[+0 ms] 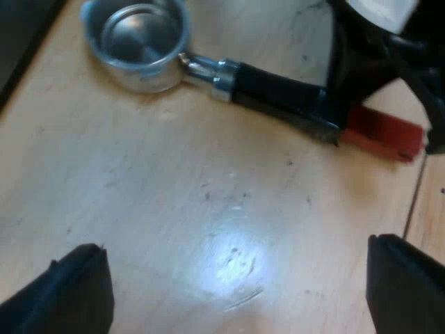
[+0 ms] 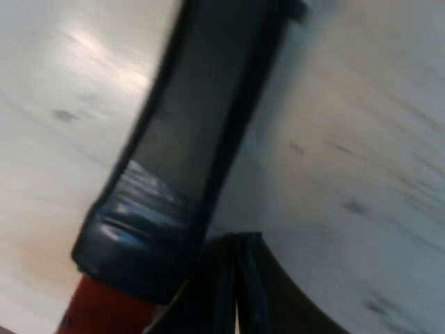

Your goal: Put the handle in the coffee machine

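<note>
The metal holder (image 1: 142,42) lies on a light wooden tabletop (image 1: 174,202), its empty basket facing up. Its dark handle (image 1: 278,94) ends in red (image 1: 386,136). My left gripper (image 1: 235,278) hangs open above bare wood, a short way off from the holder, with nothing between its fingers. My right gripper (image 1: 341,97) is down at the handle, just before the red end. In the right wrist view the dark handle (image 2: 201,118) and its red end (image 2: 104,309) lie very close, directly under the camera.
A dark edge (image 1: 24,35) borders the tabletop beside the holder's basket. A thin seam (image 1: 415,202) runs across the wood past the red end. Bare wood lies between my left gripper and the holder.
</note>
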